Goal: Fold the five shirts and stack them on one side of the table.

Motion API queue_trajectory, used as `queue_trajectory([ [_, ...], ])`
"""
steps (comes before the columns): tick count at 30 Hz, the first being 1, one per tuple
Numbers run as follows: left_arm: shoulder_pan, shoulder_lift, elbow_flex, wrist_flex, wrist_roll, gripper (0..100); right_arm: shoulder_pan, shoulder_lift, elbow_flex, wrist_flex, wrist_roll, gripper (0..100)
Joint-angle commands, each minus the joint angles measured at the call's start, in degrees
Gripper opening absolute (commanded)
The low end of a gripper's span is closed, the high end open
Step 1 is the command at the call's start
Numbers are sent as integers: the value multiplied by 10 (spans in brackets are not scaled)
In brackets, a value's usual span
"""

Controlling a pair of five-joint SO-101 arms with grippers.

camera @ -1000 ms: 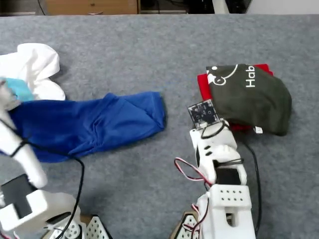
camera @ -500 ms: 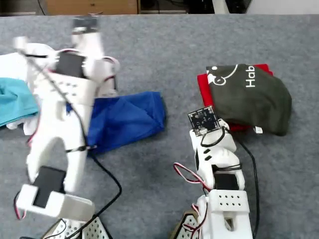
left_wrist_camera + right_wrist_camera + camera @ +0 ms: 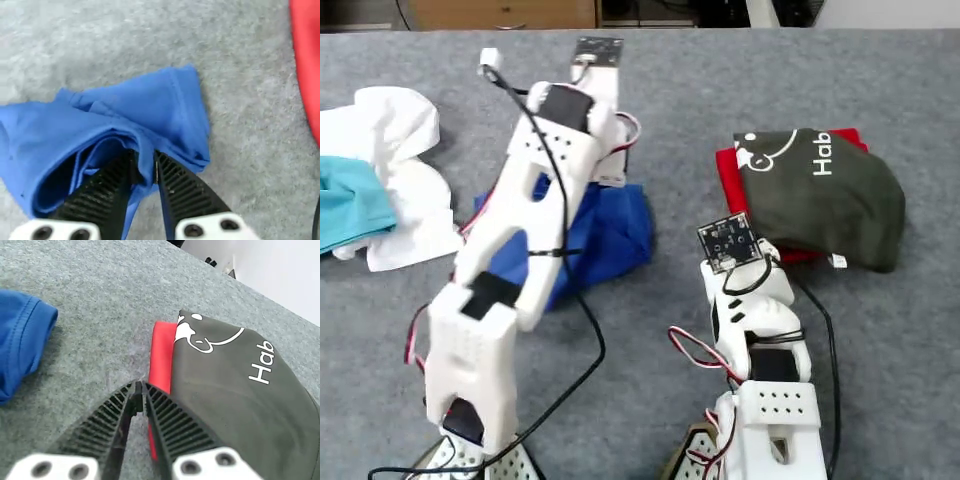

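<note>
Looks like a lab or office room to me. Grey felt table [image 3: 720, 90]; wooden drawer unit [image 3: 500, 12] and dark gear [image 3: 720, 10] past its far edge.

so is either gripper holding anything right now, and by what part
The left gripper pinches the left end of the blue shirt, carried over the rest to the right. The right gripper is shut on nothing, beside the red shirt.

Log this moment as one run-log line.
left gripper: shut on blue shirt left end | right gripper: shut, empty, near red shirt | stack: dark shirt on red shirt | crumpled: white shirt, teal shirt
</note>
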Motion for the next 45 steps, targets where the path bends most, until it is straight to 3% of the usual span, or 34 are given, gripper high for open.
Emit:
queue_trajectory([
  [1, 9, 42, -78, 5, -4, 19, -5, -9, 1, -15, -5, 2],
  [9, 10, 123, -179, 50, 25, 27, -6, -8, 1, -16, -5, 2],
  [14, 26, 105, -192, 55, 29, 184, -6, -8, 1, -16, -5, 2],
  [18, 22, 50, -188, 55, 25, 207, -5, -8, 1, -14, -3, 2],
  [23, -84, -47, -185, 55, 25, 190, -3, -7, -4, -7, -3, 5],
  [26, -191, -109, -153, 55, 23, 78, 1, -7, -65, 83, 13, 5],
  [29, -297, -173, -87, 55, -41, 19, -28, -6, -170, 210, 18, 5],
  [34, -431, -285, 91, 55, -98, 19, -172, 36, -331, 346, 47, 6],
  [39, -491, -390, 316, 51, -136, 19, -261, 226, -470, 374, 46, 5],
  [45, -529, -513, 673, -116, -137, 19, -304, 527, -744, 473, 50, 5],
])
